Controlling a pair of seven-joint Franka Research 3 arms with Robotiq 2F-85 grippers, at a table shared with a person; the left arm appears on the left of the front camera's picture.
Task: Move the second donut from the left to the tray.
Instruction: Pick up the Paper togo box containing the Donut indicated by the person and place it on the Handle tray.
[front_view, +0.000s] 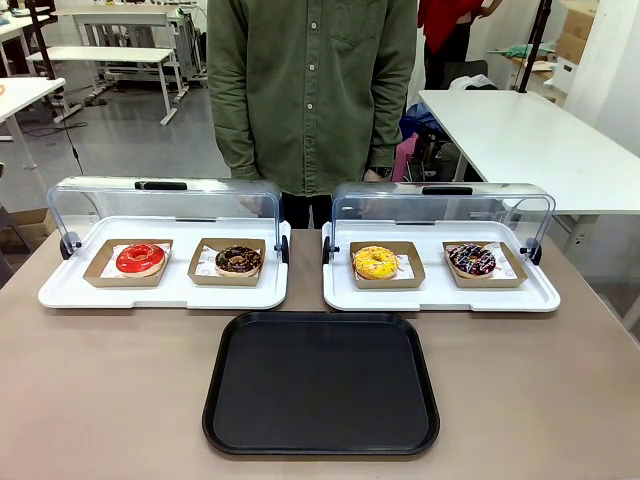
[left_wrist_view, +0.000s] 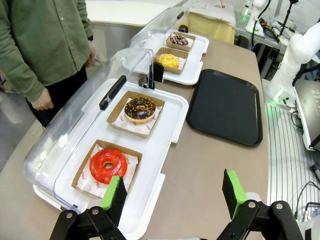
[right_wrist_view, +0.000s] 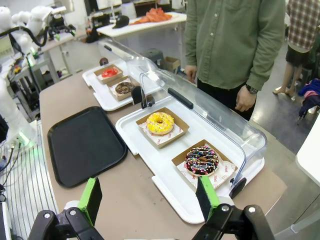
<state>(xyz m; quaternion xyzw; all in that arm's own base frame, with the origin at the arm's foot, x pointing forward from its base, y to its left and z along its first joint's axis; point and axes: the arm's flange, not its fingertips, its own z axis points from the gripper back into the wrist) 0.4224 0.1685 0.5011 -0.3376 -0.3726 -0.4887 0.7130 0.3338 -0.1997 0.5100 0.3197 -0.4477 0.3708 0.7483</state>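
Left claw (left_wrist_view: 174, 189), bottom edge of frame, released and empty; right claw (right_wrist_view: 149, 192) likewise. Chocolate donut (left_wrist_view: 139, 109) sits boxed on the white tray (left_wrist_view: 161, 142), centre-left, beyond the red donut (left_wrist_view: 107, 165); black tray (left_wrist_view: 225, 107) upper right. Left arm judged nearer.

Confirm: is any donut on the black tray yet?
No, the flat black rectangular tray is bare; the chocolate-iced sprinkled ring donut sits in its cardboard box.

Chocolate-brown donut (front_view: 238, 260) (pale sprinkles) in brown box (front_view: 226, 281); black tray (front_view: 320, 385); red donut (front_view: 140, 258)
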